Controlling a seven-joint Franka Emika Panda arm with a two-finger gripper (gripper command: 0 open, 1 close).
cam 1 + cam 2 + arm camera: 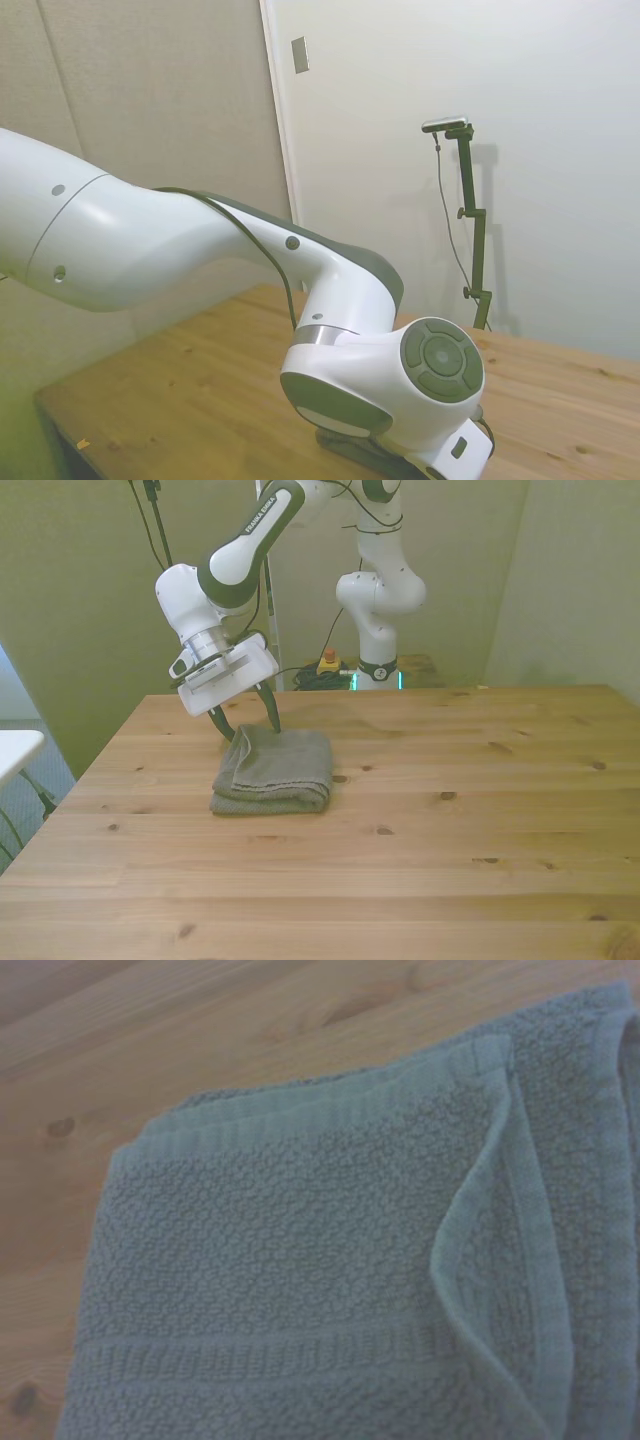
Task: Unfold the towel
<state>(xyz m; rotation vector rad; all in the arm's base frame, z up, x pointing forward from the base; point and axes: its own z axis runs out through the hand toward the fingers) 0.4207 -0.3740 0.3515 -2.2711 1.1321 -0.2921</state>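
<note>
We see a wooden table (450,860) with dark knots in its planks. Behind it we notice a red button (328,661) beside the robot's base.

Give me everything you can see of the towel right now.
The towel is grey-green terry cloth, plain, with a woven band and hemmed edges. It lies folded in layers on the wooden table, a loose top flap curling up in the wrist view. The open gripper hangs at its far corner; contact cannot be told.
</note>
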